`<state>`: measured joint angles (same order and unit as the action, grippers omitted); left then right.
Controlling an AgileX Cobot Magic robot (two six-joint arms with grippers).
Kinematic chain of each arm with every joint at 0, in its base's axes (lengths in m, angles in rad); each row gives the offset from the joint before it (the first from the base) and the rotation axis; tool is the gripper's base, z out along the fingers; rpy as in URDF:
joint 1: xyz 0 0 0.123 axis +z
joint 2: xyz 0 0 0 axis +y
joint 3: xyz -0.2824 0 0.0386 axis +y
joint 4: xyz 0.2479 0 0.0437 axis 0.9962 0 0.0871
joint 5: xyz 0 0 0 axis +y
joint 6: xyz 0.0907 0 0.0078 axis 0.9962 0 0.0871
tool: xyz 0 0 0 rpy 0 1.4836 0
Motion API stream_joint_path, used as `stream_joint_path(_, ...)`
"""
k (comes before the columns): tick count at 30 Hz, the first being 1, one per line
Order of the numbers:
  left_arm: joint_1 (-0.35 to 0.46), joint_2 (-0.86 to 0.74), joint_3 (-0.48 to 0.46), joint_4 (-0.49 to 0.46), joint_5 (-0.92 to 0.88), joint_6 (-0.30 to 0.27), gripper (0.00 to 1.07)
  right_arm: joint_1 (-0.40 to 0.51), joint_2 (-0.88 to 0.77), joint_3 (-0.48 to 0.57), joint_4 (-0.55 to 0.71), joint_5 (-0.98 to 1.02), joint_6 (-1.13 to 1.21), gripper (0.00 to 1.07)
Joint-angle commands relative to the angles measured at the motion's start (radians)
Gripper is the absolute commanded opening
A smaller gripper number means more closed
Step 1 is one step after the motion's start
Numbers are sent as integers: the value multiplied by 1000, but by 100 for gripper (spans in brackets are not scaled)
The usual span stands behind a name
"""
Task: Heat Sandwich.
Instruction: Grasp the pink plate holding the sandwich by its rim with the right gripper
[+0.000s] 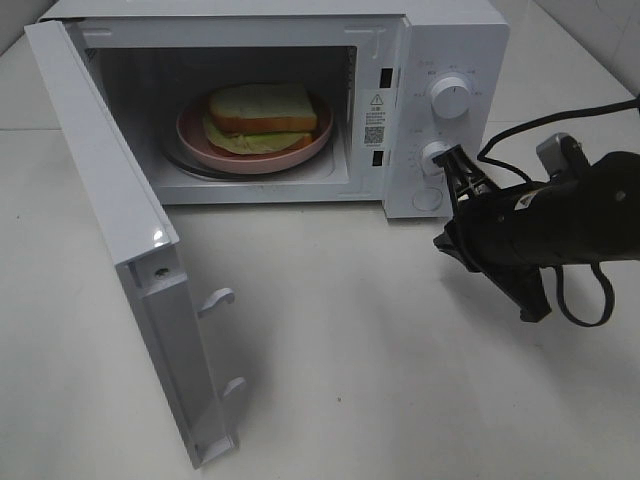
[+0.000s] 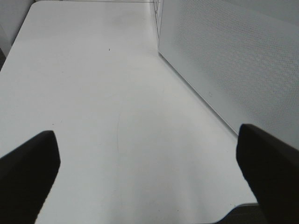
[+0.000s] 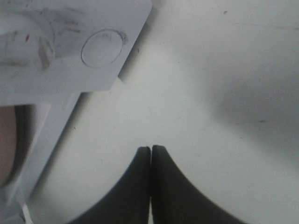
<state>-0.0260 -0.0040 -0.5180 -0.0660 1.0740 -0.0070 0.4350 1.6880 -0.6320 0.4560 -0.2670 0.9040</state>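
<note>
The sandwich [image 1: 262,115] lies on a round pink plate [image 1: 300,155] inside the white microwave [image 1: 455,40], whose door [image 1: 110,190] stands wide open to the left. My right gripper [image 1: 452,155] is shut and empty, its tips close to the lower knob [image 1: 435,155] on the control panel. In the right wrist view its fingertips [image 3: 151,148] press together over the table, below the panel's round button [image 3: 103,47]. My left gripper [image 2: 145,133] is open and empty above bare table, with the perforated door panel [image 2: 224,60] beside it. The exterior view does not show it.
The upper knob [image 1: 451,96] sits above the lower one. The open door juts out towards the table's front left. White table [image 1: 380,340] spreads in front of the microwave. A black cable [image 1: 590,300] loops off the right arm.
</note>
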Motion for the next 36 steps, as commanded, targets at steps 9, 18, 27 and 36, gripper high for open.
stream_joint_path(9, 3, -16, 1, -2, -3, -3, 98, -5, -195, 0, -12, 225, -716, 6)
stream_joint_path(18, 3, -16, 1, -2, -3, -3, 98, -5, -345, 0, -90, 427, -994, 10)
stream_joint_path(27, 3, -16, 1, -2, -3, -3, 98, -5, -504, 0, -266, 614, -1005, 28)
stream_joint_path(36, 3, -16, 1, -2, -3, -3, 98, -5, -615, 0, -322, 756, -1004, 68)
